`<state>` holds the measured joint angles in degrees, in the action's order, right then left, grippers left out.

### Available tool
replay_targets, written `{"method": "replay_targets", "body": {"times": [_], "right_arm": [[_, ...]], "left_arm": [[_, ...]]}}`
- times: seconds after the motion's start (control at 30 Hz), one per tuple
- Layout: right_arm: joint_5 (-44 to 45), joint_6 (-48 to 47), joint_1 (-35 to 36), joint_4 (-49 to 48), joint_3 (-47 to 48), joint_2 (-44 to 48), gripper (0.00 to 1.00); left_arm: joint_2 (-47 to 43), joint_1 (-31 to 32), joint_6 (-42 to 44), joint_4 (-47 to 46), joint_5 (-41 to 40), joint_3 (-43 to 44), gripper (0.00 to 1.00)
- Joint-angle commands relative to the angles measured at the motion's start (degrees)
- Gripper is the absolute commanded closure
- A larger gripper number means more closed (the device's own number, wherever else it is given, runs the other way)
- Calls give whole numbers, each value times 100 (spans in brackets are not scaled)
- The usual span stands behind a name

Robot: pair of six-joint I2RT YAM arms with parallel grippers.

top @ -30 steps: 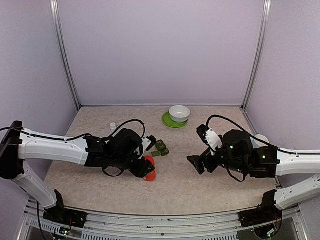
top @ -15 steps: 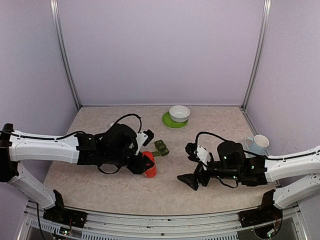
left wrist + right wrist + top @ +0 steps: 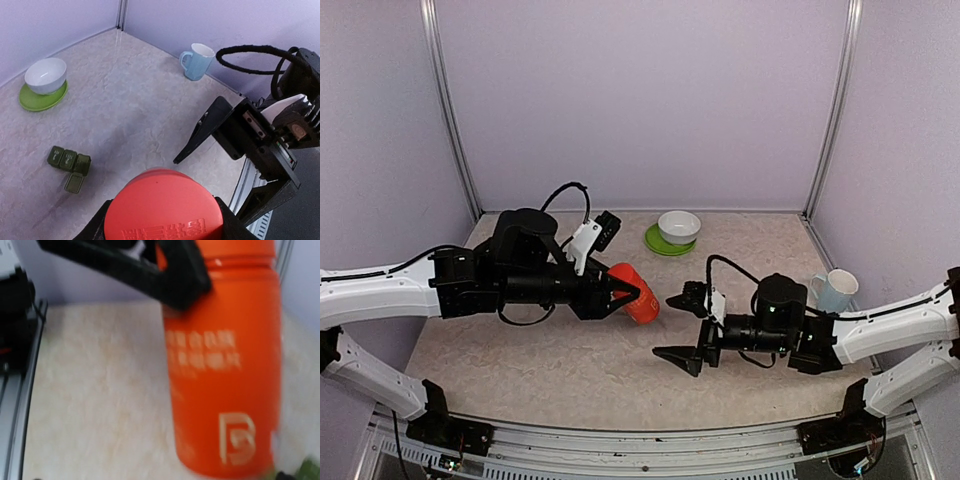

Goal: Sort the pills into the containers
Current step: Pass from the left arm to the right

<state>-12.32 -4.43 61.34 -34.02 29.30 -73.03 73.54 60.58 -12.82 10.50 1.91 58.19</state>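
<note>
My left gripper point(image 3: 620, 291) is shut on a red cylindrical bottle point(image 3: 638, 293) and holds it off the table, tilted, bottom end toward the right arm. In the left wrist view the red cap point(image 3: 162, 210) fills the space between my fingers point(image 3: 231, 224). My right gripper point(image 3: 678, 328) stands open just right of the bottle, one finger level with it and one below. The right wrist view shows the bottle point(image 3: 225, 365) close up, blurred. The dark green containers point(image 3: 69, 160) lie on the table, one lid flap open; the bottle hides them from above. No pills show.
A white bowl point(image 3: 679, 225) sits on a green saucer point(image 3: 661, 244) at the back. A light blue mug point(image 3: 835, 290) stands at the right, behind the right arm. The table's front rail point(image 3: 640, 440) runs along the near edge.
My left arm has lifted the red bottle off the table, up and to the right, and tipped it over. The right gripper has swung left toward it, staying open.
</note>
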Motion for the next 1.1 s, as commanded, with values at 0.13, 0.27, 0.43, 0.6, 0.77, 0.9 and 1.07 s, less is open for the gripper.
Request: {"method": "replay_targets", "body": {"times": [0.13,0.27,0.43,0.6,0.77,0.9,1.07], "right_arm": [[-235,-499,-35,-1397,350,-61,3],[-131,-577,-34,-1794,420,-111,4],[-158,-714,-35,-2121,511,-238,5],[37,-810,-35,-2280,602,-375,9],[222,-882,-35,-2409,567,-363,19],[370,-960,-35,-2494,514,-378,24],[338,-992,-34,-2568,514,-455,42]], "left_arm": [[-187,42,-337,-1343,668,164,68],[-114,42,-479,-1796,864,149,68],[20,51,-680,-2208,1074,198,67],[123,51,-756,-2272,1147,318,67],[159,51,-748,-2289,1154,365,67],[153,51,-730,-2280,1147,385,67],[148,46,-730,-2274,1126,385,67]]}}
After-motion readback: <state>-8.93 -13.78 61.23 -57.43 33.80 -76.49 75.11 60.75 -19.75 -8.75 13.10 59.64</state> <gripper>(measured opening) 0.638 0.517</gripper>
